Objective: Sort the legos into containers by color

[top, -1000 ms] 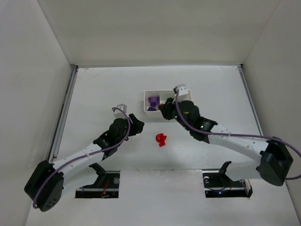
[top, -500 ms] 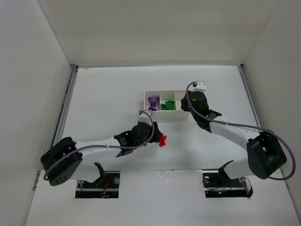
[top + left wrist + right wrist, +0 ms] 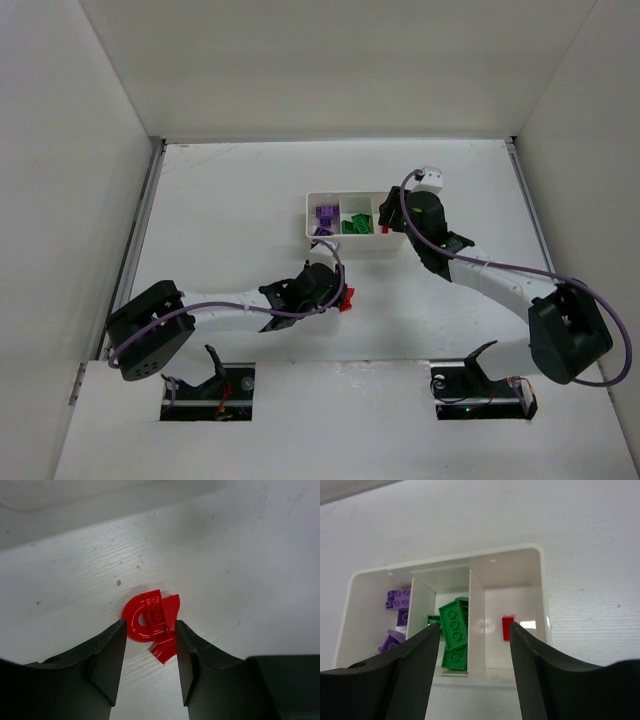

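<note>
Red lego (image 3: 152,622) partly behind left fingers (image 3: 107,665); green legos (image 3: 397,600) partly behind right fingers (image 3: 410,675).

Table (image 3: 220,200): white top with a faint grain and a few small dark specks.
Far wall (image 3: 330,60): plain white panel.
Left wall (image 3: 60,180): plain white panel.
Right wall (image 3: 590,150): plain white panel.
Left rail (image 3: 135,240): grey metal strip along the table's left edge.
Right rail (image 3: 530,210): matching strip along the right edge.
Light: even and soft, with faint shadows.
</note>
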Available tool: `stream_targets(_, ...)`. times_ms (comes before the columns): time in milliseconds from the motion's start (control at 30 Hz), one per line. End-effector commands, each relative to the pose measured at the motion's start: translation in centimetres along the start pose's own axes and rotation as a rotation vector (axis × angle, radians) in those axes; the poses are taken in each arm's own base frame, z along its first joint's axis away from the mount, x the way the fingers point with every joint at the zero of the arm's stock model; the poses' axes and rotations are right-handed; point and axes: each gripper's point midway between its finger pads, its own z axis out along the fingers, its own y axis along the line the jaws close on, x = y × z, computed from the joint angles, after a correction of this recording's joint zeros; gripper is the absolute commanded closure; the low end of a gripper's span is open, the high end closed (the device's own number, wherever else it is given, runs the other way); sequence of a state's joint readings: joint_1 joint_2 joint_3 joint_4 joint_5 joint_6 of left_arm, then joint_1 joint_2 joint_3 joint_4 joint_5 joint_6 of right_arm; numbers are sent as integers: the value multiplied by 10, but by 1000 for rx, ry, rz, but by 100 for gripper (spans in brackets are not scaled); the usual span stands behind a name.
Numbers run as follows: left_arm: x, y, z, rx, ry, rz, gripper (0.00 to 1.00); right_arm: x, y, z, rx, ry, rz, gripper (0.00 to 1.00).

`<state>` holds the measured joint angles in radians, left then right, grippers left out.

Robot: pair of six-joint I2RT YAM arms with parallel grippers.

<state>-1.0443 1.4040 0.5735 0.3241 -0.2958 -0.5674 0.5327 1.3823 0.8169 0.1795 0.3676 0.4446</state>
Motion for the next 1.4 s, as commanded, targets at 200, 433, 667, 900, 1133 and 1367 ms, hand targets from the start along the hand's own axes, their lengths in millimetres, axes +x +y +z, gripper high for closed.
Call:
stream_targets(200, -13, -15, 13, -41, -37, 105, 64, -12, 25, -37, -115, -86, 74, 37)
stream_targets(433, -8, -15, 27, -85, -26, 157, 70, -5, 19, -51, -129, -86, 87, 37)
stream_targets(667, -4, -7, 35, -144, -7, 186, 83, 5, 16, -52, -143, -74, 101, 37)
stream_targets(900, -2, 2, 31, -166, 4, 191, 89, 6, 16, -52, -145, -76, 102, 37)
stream_targets(1133, -31, 4, 14, -183, -85, 168, 92, 2, 15, -58, -153, -89, 116, 37)
stream_targets(1367, -89, -23, -16, -94, -221, 98, 92, -2, 0, -69, -120, -125, 175, 37)
